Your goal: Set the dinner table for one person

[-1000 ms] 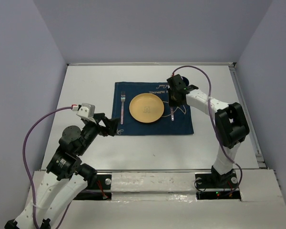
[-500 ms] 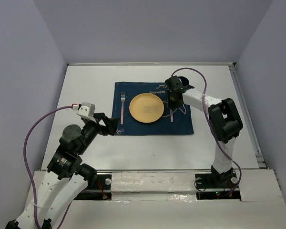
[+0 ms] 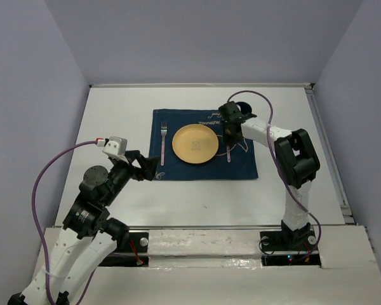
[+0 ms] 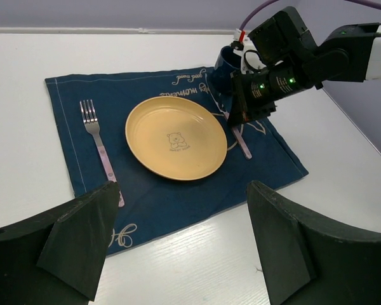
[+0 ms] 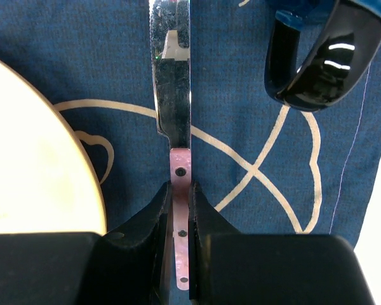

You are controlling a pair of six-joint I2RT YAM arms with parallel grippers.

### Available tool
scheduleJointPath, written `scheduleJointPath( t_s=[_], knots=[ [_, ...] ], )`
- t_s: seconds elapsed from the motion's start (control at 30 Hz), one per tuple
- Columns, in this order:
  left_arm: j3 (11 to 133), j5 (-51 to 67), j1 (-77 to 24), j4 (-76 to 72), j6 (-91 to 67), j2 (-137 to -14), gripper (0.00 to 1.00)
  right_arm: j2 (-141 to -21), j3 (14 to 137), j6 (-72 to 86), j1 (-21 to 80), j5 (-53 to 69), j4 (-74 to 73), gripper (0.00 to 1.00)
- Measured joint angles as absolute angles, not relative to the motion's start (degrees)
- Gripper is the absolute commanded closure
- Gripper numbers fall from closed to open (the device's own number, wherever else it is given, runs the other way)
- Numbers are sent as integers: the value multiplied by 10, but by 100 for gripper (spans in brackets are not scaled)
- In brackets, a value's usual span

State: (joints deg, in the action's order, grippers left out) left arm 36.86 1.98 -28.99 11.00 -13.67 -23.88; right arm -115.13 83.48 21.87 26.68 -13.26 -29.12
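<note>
Right fingers (image 5: pixel 178 219) — still on knife (image 5: pixel 172 95) — farther left now

Shiny metal knife blade (image 5: pixel 170 76) on matt woven cloth placemat (image 5: pixel 241 95).

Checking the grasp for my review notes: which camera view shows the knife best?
The right wrist view: the knife fills the frame, blade on the placemat, pink handle pinched in the right gripper. The left wrist view shows its handle end below the gripper and part of the blade beyond it; the top view shows a thin sliver.

The fingers (image 5: pixel 157 222) pinch a knife's pink handle (image 5: pixel 180 190) on the blue placemat (image 5: pixel 241 95).
</note>
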Motion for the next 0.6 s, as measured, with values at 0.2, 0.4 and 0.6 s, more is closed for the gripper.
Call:
scheduleJointPath(
  t_s=[0.2, 0.4, 0.6],
  knots=[
    [369, 23, -288, 110, -137, -239, 8, -1155, 842, 223, 267, -139, -291, 85],
    [369, 26, -288, 110, -136, -243, 8, -1155, 845, 227, 267, -146, -291, 80],
    [369, 26, -288, 110, -136, -244, 8, -1155, 848, 230, 267, -148, -289, 64]
  ],
)
